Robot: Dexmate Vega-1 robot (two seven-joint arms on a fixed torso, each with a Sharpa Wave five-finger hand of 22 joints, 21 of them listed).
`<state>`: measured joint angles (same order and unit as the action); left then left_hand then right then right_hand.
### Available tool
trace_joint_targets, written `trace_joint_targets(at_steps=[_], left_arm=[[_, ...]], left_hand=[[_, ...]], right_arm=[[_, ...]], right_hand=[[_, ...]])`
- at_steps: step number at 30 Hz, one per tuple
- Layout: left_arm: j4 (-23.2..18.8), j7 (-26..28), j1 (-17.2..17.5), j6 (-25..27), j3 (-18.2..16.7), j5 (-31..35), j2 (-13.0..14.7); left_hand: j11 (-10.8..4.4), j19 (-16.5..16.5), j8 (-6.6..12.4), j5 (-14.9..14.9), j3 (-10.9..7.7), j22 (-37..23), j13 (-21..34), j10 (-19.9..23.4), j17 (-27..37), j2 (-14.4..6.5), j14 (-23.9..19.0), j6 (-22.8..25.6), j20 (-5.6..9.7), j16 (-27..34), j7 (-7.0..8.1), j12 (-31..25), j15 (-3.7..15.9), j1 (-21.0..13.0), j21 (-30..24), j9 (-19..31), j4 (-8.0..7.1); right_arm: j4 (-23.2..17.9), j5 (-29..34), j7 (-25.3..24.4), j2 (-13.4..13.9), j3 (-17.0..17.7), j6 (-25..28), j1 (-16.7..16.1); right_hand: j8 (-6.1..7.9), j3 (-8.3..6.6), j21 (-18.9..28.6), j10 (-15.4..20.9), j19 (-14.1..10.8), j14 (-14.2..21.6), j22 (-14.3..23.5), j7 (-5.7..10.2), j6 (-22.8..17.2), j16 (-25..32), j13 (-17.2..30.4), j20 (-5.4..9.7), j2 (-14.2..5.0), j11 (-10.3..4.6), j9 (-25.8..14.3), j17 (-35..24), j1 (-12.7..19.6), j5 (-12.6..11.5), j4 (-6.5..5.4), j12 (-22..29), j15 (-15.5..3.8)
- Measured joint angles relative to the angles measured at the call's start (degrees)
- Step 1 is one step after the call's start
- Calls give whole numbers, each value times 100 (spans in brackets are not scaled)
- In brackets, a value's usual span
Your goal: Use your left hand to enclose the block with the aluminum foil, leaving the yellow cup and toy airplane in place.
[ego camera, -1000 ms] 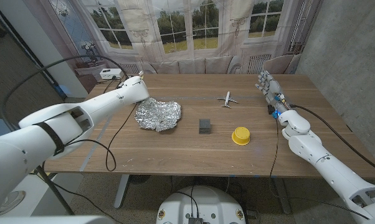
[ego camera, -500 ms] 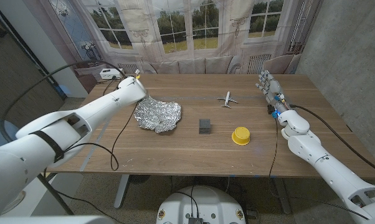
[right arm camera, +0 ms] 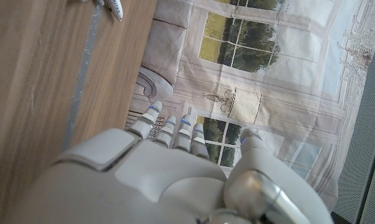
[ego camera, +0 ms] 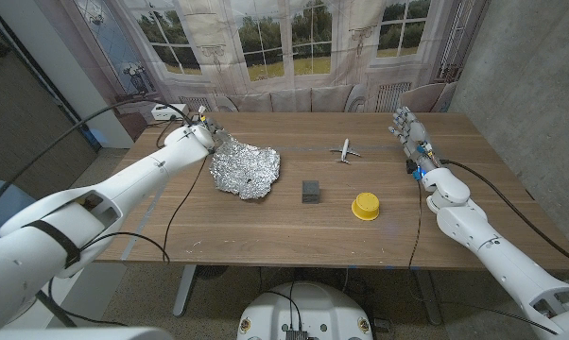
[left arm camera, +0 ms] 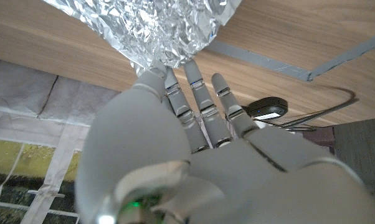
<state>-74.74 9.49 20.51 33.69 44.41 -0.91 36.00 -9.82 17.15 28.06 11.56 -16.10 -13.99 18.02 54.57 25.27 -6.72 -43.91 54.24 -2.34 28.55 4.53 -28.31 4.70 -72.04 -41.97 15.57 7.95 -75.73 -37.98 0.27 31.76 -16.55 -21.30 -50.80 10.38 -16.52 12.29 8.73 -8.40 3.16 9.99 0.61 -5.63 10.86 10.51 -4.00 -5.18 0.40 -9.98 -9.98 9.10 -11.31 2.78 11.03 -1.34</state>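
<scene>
The left hand [ego camera: 201, 131] pinches the far edge of the crinkly aluminum foil [ego camera: 246, 170], the right hand [ego camera: 409, 133] waits spread open, and dragging the foil too far past the block [ego camera: 311, 192] could bump the yellow cup [ego camera: 365, 205].

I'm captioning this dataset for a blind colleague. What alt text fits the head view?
The robot's left hand touches the far left edge of a crumpled aluminum foil sheet on a wooden table. A dark block, yellow cup and toy airplane sit to its right; the right hand waits, fingers apart.
</scene>
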Motion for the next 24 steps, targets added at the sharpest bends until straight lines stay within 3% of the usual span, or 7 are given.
trace_joint_targets(at_steps=[16,24], left_arm=[[-311,-354,406,-1437,-594,-317,240],[-396,-256,579,-1996,-899,-480,196]], left_hand=[[-30,-71,179,262,95,16,0,-30,-138,-1,93,-94,72,-314,94,-25,-30,1,-107,1,-93],[-30,-85,189,333,93,16,0,-30,-137,-3,71,-103,59,-348,103,-24,-8,3,-130,1,-96]], right_arm=[[-222,2,-148,46,90,-33,-190],[-266,-2,-189,48,116,-46,-224]], right_hand=[[0,0,0,-1,0,0,0,32,-32,0,0,0,1,0,0,0,1,0,0,0,0],[0,0,0,-1,0,0,0,32,-32,0,0,0,1,0,0,0,1,0,0,0,0]])
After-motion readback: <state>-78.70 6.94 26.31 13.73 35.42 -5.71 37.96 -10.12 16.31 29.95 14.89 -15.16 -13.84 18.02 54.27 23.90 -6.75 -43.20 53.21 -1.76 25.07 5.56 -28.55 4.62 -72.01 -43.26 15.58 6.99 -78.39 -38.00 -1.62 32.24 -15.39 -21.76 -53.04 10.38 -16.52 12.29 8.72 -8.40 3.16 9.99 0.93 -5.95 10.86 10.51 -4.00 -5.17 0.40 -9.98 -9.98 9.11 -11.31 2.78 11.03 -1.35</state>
